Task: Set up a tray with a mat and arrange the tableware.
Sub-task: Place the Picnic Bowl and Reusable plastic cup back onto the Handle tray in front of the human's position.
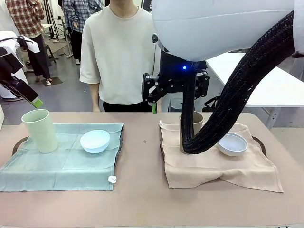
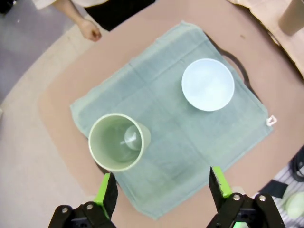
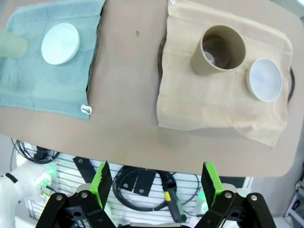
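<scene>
While both hands, left and right, hover released, mint tumbler and blue bowl sit on the green mat; brown tumbler and whitish bowl on the beige mat. Setup looks complete.

Table: two trays, one left, one right, well apart, each covered by a mat.
Left tray: mat draped over it; one tumbler upright on the mat's far left part; one bowl on the mat to the tumbler's right, apart from it.
Right tray: mat draped over it; second tumbler upright on the mat's far part, towards the middle of the table; second bowl just right of that tumbler.
Person: standing behind the table's far edge.
</scene>
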`<state>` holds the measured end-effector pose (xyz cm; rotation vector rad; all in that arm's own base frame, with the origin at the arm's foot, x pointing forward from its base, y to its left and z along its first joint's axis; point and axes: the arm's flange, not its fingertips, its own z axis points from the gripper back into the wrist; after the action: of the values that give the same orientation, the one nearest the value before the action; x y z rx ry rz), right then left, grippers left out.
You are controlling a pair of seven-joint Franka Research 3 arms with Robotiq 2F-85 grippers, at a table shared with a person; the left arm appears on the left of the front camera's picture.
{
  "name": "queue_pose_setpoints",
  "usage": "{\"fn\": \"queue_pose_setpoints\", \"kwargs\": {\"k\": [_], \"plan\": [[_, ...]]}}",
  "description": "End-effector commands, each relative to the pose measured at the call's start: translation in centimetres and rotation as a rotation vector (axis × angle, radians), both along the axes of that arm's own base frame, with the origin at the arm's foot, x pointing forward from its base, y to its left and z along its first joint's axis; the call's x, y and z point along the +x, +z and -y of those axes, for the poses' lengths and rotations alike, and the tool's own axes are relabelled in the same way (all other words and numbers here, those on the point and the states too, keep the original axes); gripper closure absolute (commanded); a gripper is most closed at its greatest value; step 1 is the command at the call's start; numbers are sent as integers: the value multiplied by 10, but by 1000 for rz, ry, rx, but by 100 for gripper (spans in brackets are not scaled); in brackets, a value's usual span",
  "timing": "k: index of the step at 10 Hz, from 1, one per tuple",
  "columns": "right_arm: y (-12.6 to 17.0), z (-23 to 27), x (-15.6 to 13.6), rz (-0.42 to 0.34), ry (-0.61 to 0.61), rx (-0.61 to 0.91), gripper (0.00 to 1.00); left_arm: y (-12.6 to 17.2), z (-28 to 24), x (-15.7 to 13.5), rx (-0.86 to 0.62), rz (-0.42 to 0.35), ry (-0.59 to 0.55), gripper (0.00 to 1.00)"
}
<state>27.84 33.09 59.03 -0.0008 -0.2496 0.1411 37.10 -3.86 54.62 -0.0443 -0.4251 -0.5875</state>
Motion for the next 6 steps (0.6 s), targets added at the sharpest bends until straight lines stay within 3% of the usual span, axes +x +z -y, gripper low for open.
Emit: {"fn": "queue_pose_setpoints", "kwargs": {"k": [1,2,3,5,6], "plan": [[-14,35,11,-30,-22,-33,0,5,-15,-11,-68,-193,115,0],[-25,61,14,-88,-4,-10,0,1,-29,-22,-83,-269,159,0],[-28,79,11,-114,-5,19,0,5,-33,-35,-71,-286,194,0],[-22,121,8,-121,-64,79,0,19,-46,-43,-74,-274,234,0],[-17,152,5,-123,-102,175,0,32,-62,-39,-168,-250,250,0]]}}
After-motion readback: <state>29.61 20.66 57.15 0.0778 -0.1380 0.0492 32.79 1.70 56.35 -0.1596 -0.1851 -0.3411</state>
